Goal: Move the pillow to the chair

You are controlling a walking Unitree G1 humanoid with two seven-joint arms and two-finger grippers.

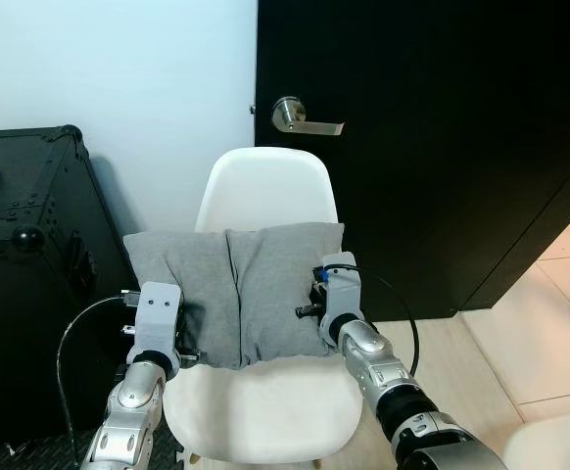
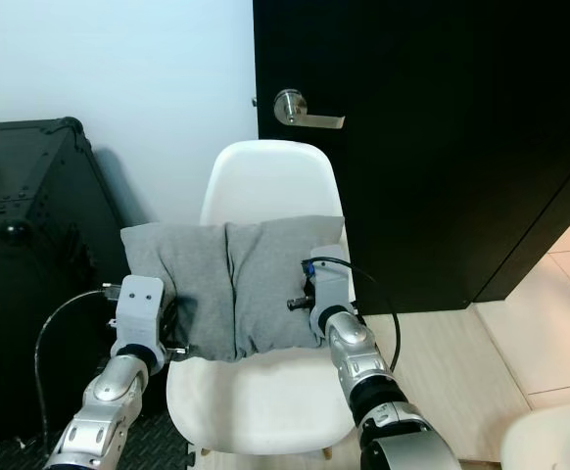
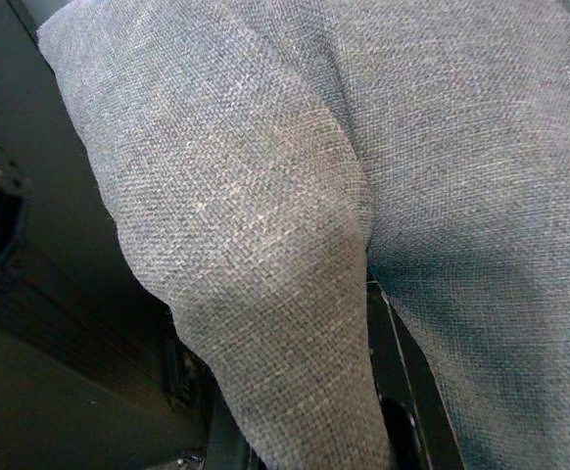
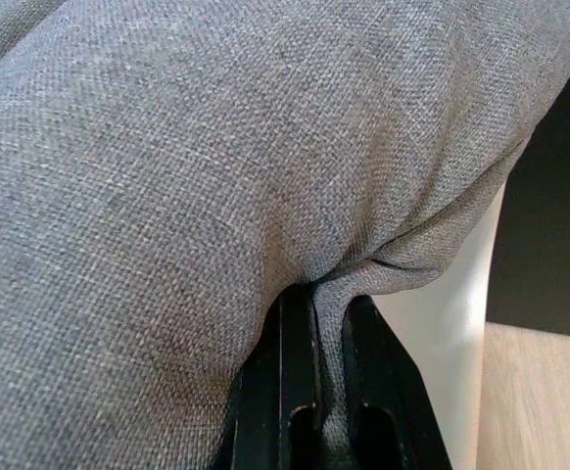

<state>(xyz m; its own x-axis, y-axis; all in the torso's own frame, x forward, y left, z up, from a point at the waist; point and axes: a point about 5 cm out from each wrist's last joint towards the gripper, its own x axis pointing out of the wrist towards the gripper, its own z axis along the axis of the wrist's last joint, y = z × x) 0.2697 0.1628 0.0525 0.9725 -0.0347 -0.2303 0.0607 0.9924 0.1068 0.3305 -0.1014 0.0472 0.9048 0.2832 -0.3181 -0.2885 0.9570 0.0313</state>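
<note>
A grey pillow (image 1: 236, 289) stands on edge over the seat of a white shell chair (image 1: 265, 186), leaning toward its backrest, with a crease down its middle. My left gripper (image 1: 183, 349) holds the pillow's lower left edge. My right gripper (image 1: 314, 305) holds its right edge. In the right wrist view the two black fingers (image 4: 295, 392) are pinched together with a fold of grey fabric (image 4: 216, 196) between them. In the left wrist view the fabric (image 3: 295, 215) folds over a black finger (image 3: 403, 431).
A tall black case (image 1: 21, 245) stands close on the chair's left. Behind the chair is a black door (image 1: 432, 147) with a silver lever handle (image 1: 303, 118). Pale floor (image 1: 481, 352) lies to the right, with a white rounded object (image 1: 559, 441) at the bottom right corner.
</note>
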